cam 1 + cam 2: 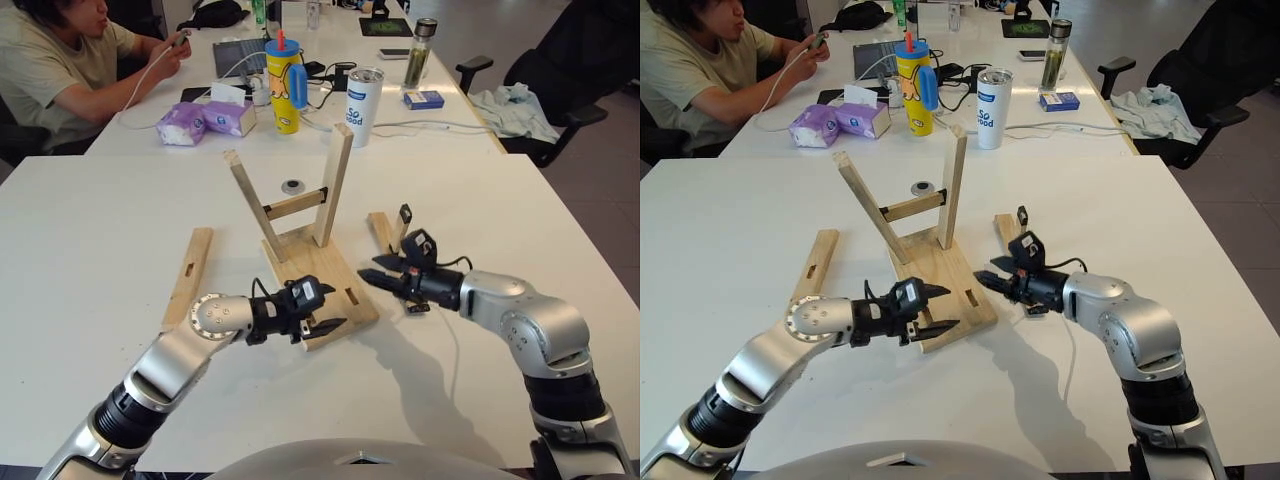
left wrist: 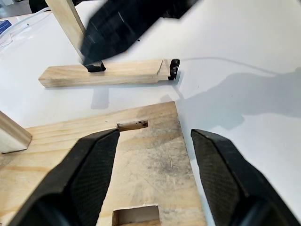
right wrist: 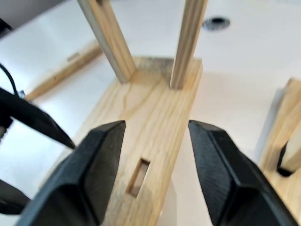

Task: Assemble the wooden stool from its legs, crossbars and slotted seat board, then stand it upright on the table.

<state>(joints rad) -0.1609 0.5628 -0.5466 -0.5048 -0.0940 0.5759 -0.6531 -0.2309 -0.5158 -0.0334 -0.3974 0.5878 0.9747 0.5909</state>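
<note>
Blue-lettered tumbler (image 1: 364, 105) beyond slotted seat board (image 1: 318, 275)

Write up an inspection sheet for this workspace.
Surface: white table.
Job's things: seat board lying flat; two legs standing in it, joined by a crossbar; left loose leg and right loose leg lying beside it.
Clutter: round insert in the table behind the board.
End effectors: left end effector open at the board's near corner; right end effector open at its right edge.
Cables: thin wire on the table.
Surroundings: far table with cups and tissue packs.
</note>
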